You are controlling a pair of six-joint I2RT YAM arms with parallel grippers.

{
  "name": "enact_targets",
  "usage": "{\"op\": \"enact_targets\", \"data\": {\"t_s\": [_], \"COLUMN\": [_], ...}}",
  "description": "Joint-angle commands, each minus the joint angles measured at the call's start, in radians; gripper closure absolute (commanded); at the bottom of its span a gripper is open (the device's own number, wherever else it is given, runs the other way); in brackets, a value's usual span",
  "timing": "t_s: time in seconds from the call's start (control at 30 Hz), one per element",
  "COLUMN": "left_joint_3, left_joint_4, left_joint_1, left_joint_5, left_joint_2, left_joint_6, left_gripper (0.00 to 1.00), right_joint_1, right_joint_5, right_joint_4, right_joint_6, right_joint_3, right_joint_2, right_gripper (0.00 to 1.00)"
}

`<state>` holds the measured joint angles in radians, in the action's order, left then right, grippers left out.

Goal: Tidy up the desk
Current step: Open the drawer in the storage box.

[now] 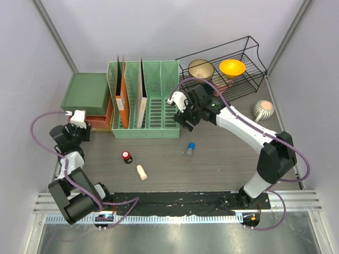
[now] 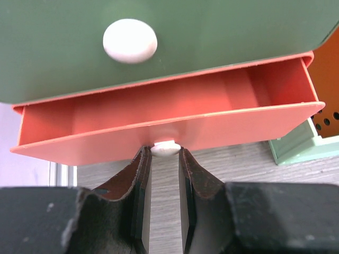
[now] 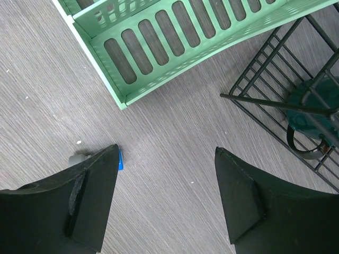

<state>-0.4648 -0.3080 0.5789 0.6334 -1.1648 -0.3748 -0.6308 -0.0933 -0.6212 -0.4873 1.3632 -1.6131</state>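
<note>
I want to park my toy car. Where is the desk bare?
The biggest bare patch of desk lies right of the blue-capped bottle, up to the black rail. Another strip lies between the green file rack and the red-capped bottle. Crowded along the back: drawer box, file rack, wire rack.

Green slotted file rack (image 1: 153, 108) at the back; holds an orange folder (image 1: 122, 98) and a white-edged book (image 1: 142, 92) upright. Left of it, green drawer box (image 1: 86, 90), orange drawer (image 2: 169, 114) pulled out, lower knob (image 2: 165, 149) on its front. Right, black wire rack (image 1: 251, 66) with bronze bowl (image 1: 201, 69) and orange bowl (image 1: 232, 67); ribbed vase (image 1: 263, 109) near. In front, apart: blue-capped bottle (image 1: 189, 149), red-topped jar (image 1: 126, 156), cream tube (image 1: 141, 172).
</note>
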Motion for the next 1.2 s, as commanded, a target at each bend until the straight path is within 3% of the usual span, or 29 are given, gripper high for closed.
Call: {"op": "enact_targets", "data": {"t_s": [0.0, 0.63, 1.17], "left_joint_3": [0.014, 0.097, 0.126], "left_joint_4": [0.001, 0.205, 0.259], "left_joint_1": [0.029, 0.099, 0.153], "left_joint_5": [0.04, 0.118, 0.138], "left_joint_2": [0.047, 0.31, 0.309], "left_joint_6": [-0.027, -0.075, -0.131], "left_gripper": [0.9, 0.91, 0.89], "right_joint_1": [0.0, 0.002, 0.002], "right_joint_5": [-0.016, -0.022, -0.028], "right_joint_4": [0.005, -0.006, -0.028], "right_joint_6": [-0.004, -0.005, -0.013], "right_joint_3": [0.037, 0.04, 0.045], "right_joint_2": [0.002, -0.005, -0.016], "right_gripper": [0.23, 0.23, 0.23]}}
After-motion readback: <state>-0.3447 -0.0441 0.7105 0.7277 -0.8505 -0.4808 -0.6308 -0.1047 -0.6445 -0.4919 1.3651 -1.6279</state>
